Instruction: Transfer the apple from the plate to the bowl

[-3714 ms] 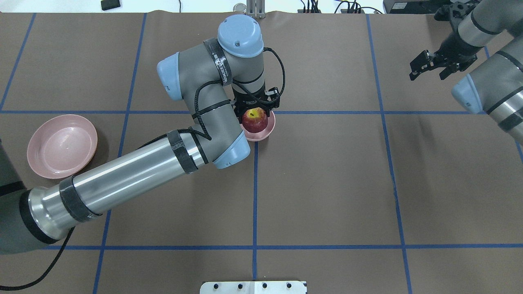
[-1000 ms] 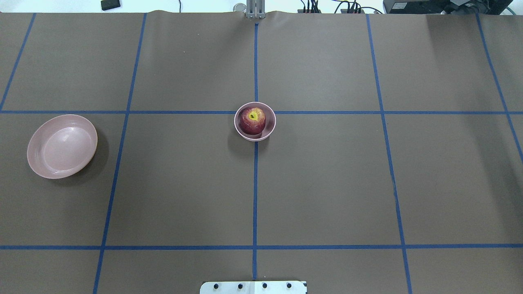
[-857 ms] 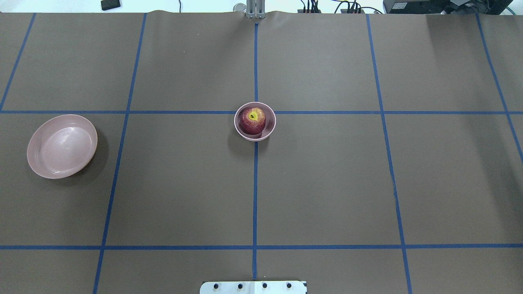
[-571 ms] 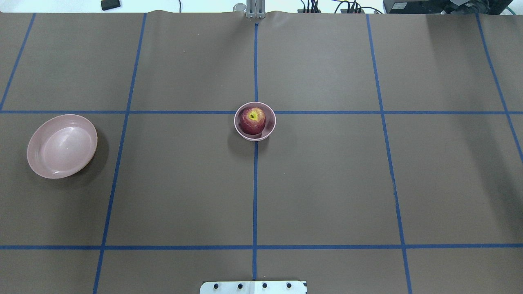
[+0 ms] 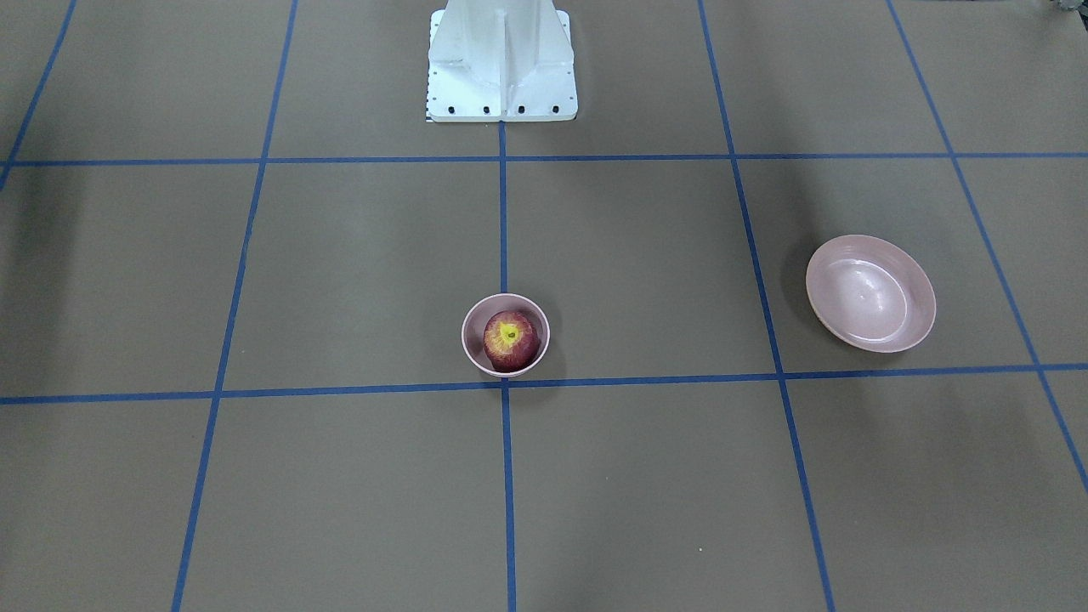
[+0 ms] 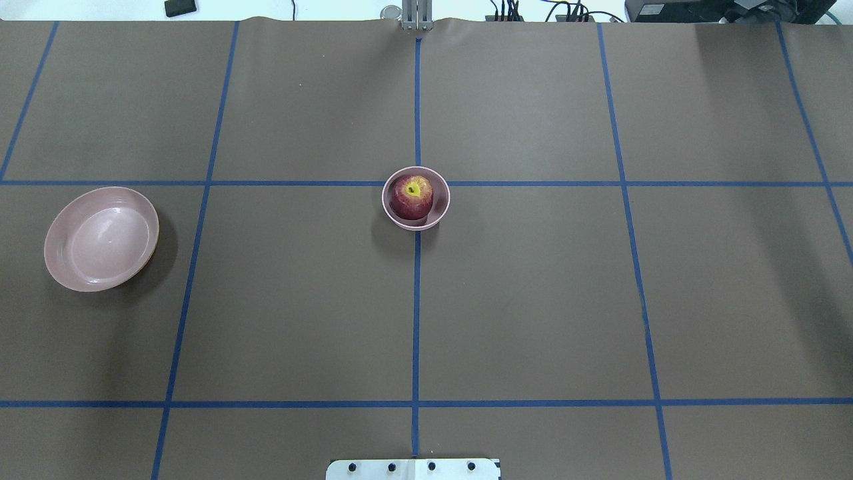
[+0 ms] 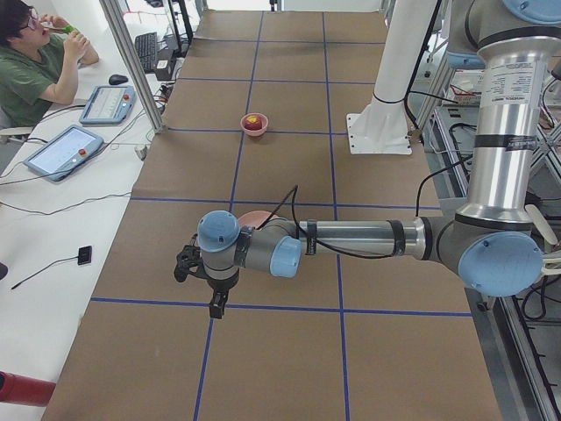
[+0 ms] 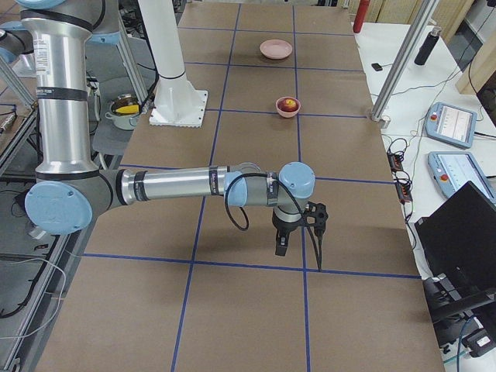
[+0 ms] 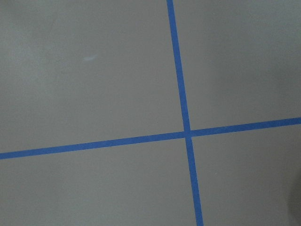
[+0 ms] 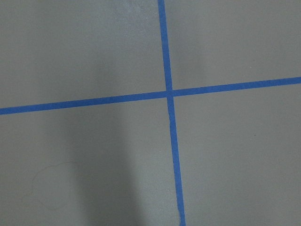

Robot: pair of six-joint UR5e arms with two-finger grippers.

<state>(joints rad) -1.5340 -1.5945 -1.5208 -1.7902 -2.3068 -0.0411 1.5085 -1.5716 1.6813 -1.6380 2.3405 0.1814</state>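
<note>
The dark red apple [image 6: 412, 197] sits inside the small deep pink bowl [image 6: 441, 208] at the table's middle, stem patch up; both also show in the front view, the apple [image 5: 512, 338] in the bowl [image 5: 470, 338]. The wide pink plate [image 6: 101, 238] lies empty at the overhead view's left, and at the front view's right [image 5: 870, 293]. Neither gripper shows in the overhead or front views. The left gripper [image 7: 200, 285] hangs over the table's left end and the right gripper [image 8: 301, 231] over its right end. Both are open.
The robot's white base pedestal [image 5: 501, 59] stands at the table's robot side. An operator [image 7: 35, 61] sits at a side desk with tablets [image 7: 63, 151]. Both wrist views show only brown table paper with blue tape lines.
3.7 s ago the left gripper was at the apple over the bowl. Both arms have since left the overhead view. Apple, bowl and plate have stayed still over the last second.
</note>
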